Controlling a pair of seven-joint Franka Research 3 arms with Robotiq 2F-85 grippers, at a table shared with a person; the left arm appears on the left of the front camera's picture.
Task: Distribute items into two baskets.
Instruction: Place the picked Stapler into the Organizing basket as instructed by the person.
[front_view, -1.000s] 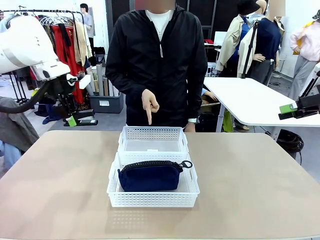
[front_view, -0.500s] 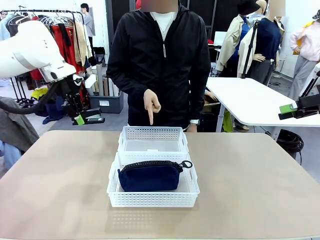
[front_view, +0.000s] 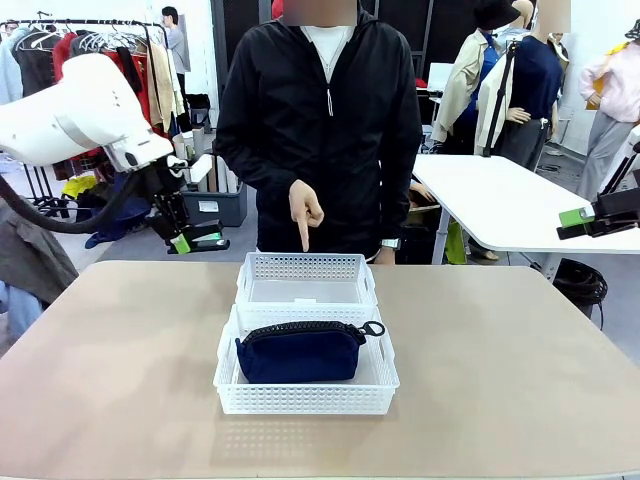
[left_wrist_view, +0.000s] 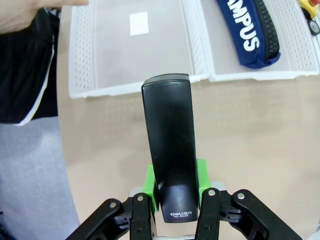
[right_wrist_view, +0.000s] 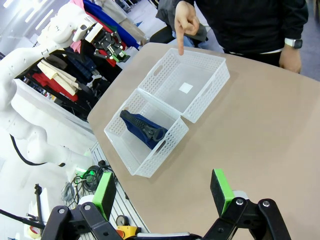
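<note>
Left gripper (front_view: 197, 241) clamped on small black stapler (left_wrist_view: 170, 145), up-left of empty far white lattice plastic basket (front_view: 305, 267). Navy fabric pouch (front_view: 300, 350) already in near basket (front_view: 305, 398). Next: carry over far basket, lower, release.

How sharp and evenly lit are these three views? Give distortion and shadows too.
Front view: even indoor light, a soft shadow in front of the near basket, background slightly soft. Left wrist view: the stapler is sharp in the left gripper, and the far basket bows at its edges. Right wrist view: wide-angle curvature, and the pouch reads clearly.
</note>
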